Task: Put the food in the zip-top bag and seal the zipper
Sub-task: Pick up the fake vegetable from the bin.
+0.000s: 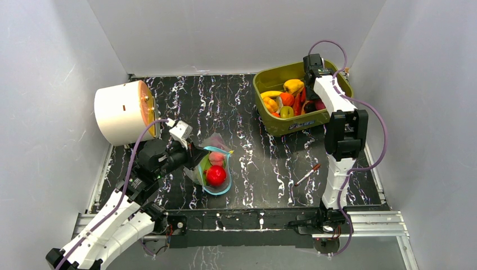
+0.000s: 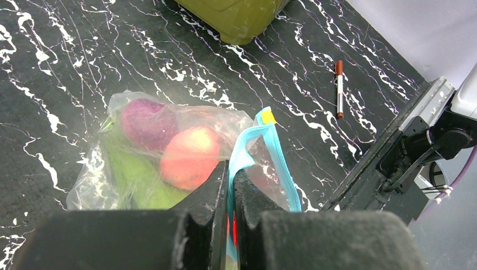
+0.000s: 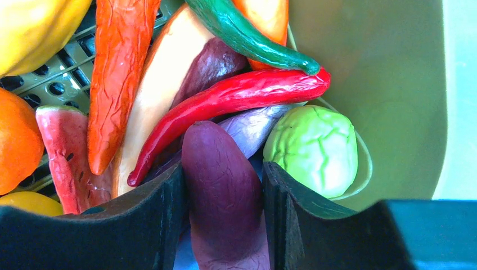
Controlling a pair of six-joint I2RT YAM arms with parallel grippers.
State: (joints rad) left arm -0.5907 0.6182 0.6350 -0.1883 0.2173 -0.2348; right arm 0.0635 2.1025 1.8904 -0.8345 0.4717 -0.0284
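Olive tub point(image 1: 278, 125), far right: food point(image 1: 287, 99) remains unpacked; right gripper point(image 3: 224, 185) straddles a purple vegetable point(image 3: 219, 157), firm hold not determinable. Zip-top bag point(image 2: 230, 121), table centre: red apple point(image 2: 191, 157), purple onion point(image 2: 147, 121) and green leaf point(image 2: 135, 180) inside. Zipper point(image 2: 281, 163) unsealed, left gripper point(image 2: 230, 185) pinched on it.

The top camera hangs above and behind my arms, looking down and forward over the whole bench point(image 1: 253, 185), with my bases at its lower edge. The left wrist camera rides just behind my left hand point(image 2: 230, 179), low and close over the bag point(image 2: 169, 140). The pen point(image 2: 339, 88) and a corner of the tub point(image 2: 236, 19) lie beyond, and the top view shares all three. The right wrist camera looks past my right hand point(image 3: 224, 167) into the tub, very near a purple root point(image 3: 219, 191). The top view sees that tub from farther off.
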